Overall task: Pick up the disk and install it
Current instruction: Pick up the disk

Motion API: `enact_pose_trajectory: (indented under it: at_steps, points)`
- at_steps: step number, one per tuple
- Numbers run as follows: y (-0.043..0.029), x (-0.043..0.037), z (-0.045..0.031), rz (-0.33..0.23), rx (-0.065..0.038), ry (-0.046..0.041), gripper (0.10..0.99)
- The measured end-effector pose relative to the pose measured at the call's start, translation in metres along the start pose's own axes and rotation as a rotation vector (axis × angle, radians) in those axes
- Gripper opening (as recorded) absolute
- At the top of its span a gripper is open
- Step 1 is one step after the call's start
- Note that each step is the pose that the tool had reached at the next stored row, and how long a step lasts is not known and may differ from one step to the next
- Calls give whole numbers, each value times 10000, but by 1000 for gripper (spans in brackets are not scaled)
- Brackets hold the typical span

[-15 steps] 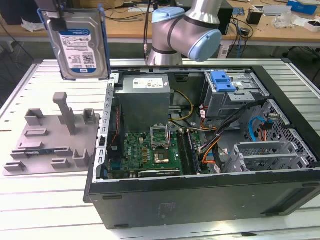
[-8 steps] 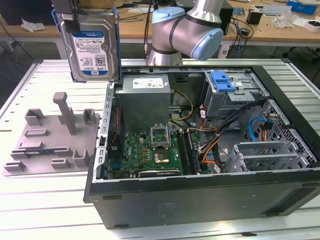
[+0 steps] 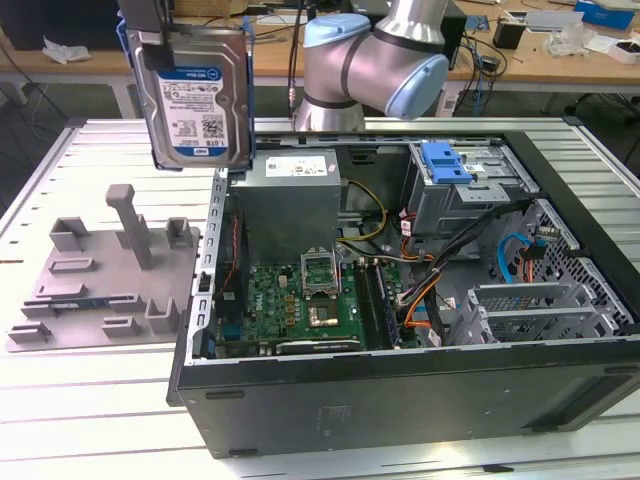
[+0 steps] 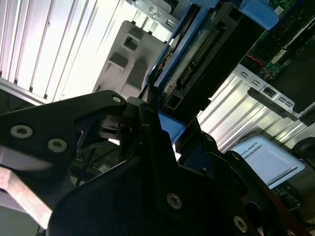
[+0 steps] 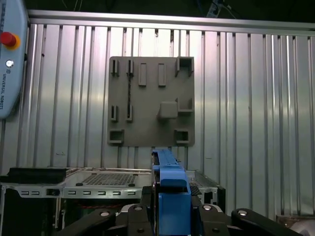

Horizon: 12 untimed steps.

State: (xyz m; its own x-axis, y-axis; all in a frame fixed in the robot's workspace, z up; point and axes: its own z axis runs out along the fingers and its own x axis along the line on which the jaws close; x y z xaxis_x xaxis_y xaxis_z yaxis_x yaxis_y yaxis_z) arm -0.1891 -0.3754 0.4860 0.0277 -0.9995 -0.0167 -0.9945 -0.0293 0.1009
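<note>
Right now, the open black computer tower case (image 3: 400, 390) lies on its side on the ribbed metal table (image 3: 100, 400). It holds a green motherboard (image 3: 300, 300), a large grey box with a white sticker (image 3: 290, 200), a grey metal cage with a blue plastic latch (image 3: 460, 190) and loose cables.

The silver-and-blue jointed robot arm (image 3: 370, 70) reaches over the case's far wall, wrist high. The black gripper (image 3: 150, 25) is clamped on the top edge of the disk (image 3: 195, 95), a silver hard drive in a blue frame. The disk hangs upright in the air under the gripper, touching nothing else.

The grey plastic fixture plate with slots and posts (image 3: 100, 280) lies on the table straight below the gripper. The case is below it, off to the exterior view's right.

The exterior view gives the white-and-blue label face. The first wrist view looks down past the gripper (image 5: 173, 209), fingers pressed to both sides of the disk's (image 5: 170, 177) thin blue edge, fixture plate (image 5: 150, 101) beneath. The second wrist view shows the gripper (image 4: 147, 123) and the disk's (image 4: 197, 54) connector edge.
</note>
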Motion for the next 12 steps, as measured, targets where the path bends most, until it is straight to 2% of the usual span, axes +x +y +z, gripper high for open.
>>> enact_pose_trajectory:
  at_steps: [5, 8, 9, 11, 12]
  points:
    - [-117, 94, -31, 6, -147, 43, 369]
    - [-249, 167, -46, 8, -177, 48, 369]
    - [-351, 195, -57, 7, -177, 49, 369]
    - [-488, 227, -72, 6, -178, 49, 369]
    - [-525, 238, -75, 7, -164, 51, 369]
